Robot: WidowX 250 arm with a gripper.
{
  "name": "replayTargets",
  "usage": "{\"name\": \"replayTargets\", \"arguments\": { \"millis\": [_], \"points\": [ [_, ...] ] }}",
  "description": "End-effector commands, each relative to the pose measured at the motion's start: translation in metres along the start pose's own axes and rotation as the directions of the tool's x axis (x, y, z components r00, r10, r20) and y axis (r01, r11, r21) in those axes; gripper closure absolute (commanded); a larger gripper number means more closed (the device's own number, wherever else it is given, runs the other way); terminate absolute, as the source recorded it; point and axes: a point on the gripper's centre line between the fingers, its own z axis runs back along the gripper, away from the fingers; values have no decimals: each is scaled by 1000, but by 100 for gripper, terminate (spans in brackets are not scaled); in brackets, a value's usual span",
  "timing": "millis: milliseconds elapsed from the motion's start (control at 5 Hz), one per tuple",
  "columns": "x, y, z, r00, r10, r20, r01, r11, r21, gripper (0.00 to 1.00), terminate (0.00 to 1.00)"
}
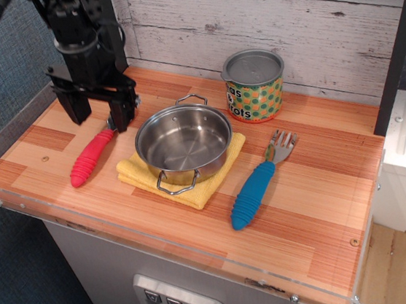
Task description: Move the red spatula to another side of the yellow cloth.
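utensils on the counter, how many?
2. The red spatula lies left of the yellow cloth, under the open tool. The blue-handled fork lies right of the cloth.

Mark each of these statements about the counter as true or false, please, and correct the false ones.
1. The gripper is open and holds nothing. True.
2. The red spatula lies on top of the yellow cloth. False: it lies on the wooden counter, beside the cloth.
3. The steel pot stands on the yellow cloth. True.
4. The blue-handled fork is inside the pot. False: it lies on the counter, on the other side of the cloth from the spatula.
5. The printed can lies on its side. False: it stands upright near the back wall.
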Motion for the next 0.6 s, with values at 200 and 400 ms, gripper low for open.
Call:
{"name": "replayTargets", "arguments": {
  "millis": [200, 400],
  "points": [
    [12, -5, 56, 994, 70, 86, -72, 997, 14, 0, 0],
    [18, -19, 65, 992, 59, 108, -60, 998, 3, 0, 100]
  ]
}}
